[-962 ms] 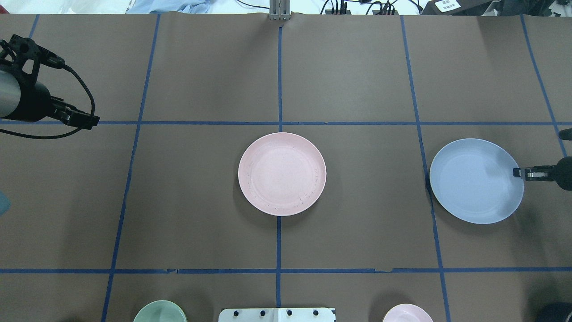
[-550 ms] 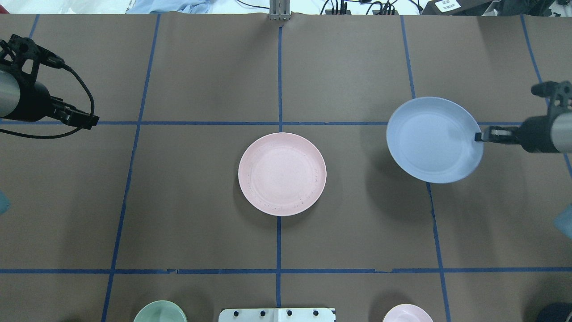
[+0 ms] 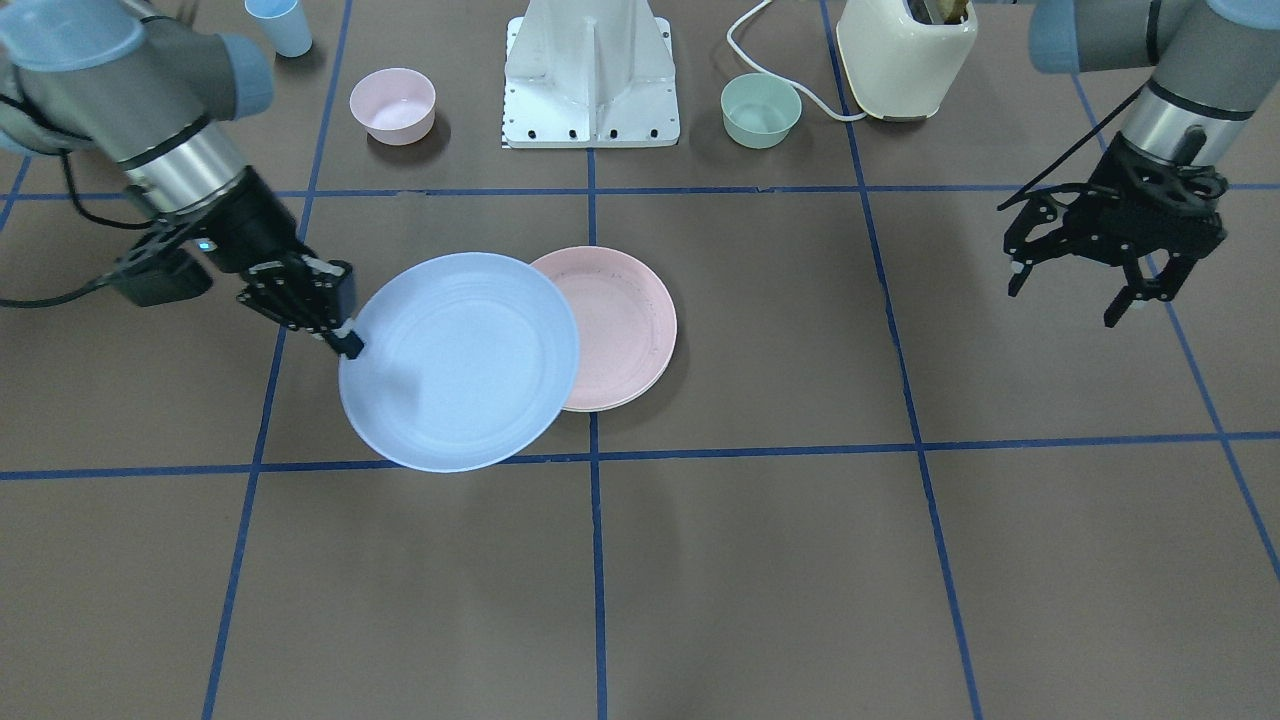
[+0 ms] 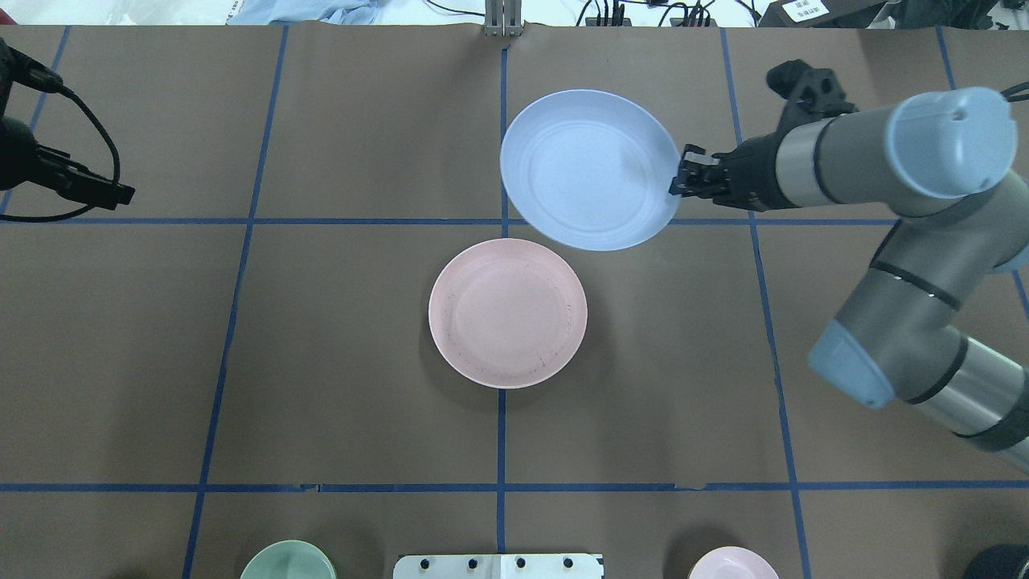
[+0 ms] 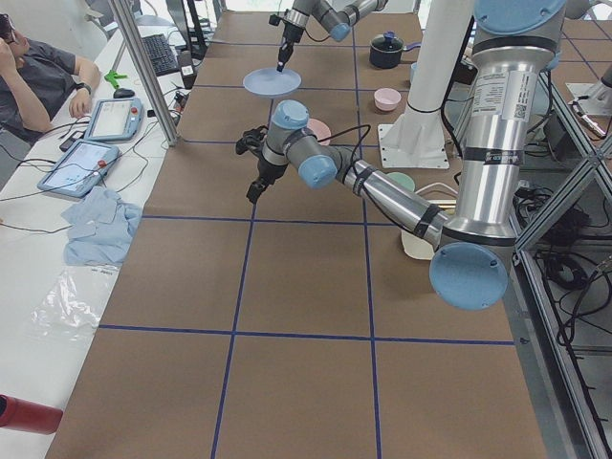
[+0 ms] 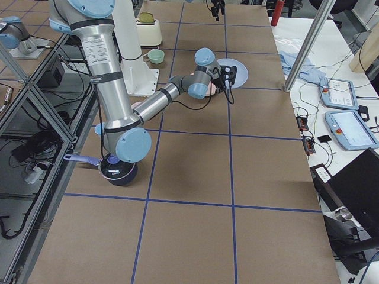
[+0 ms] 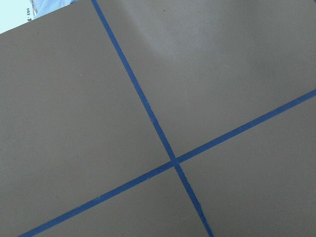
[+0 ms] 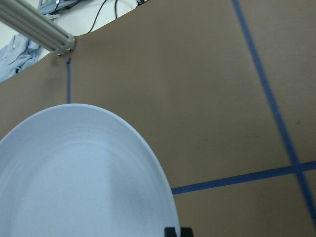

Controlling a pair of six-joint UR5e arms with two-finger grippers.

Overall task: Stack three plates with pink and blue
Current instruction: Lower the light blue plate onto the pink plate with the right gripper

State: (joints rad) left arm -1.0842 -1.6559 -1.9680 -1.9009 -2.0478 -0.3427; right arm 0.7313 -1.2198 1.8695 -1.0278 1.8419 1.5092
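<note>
Brown bench (image 4: 321,362) with blue tape lines. The right arm (image 4: 908,241) reaches way in over it, and the right fingers (image 3: 348,343) are pinched on the rim of the blue plate (image 4: 591,169), holding it up off the bench, roughly level. It's right by the pink plate (image 4: 507,313), which sits flat mid-bench. From the front, blue overlaps pink's edge, but I can't tell if they touch. The left fingers (image 3: 1124,300) hang well off to the side, spread wide and empty.
</note>
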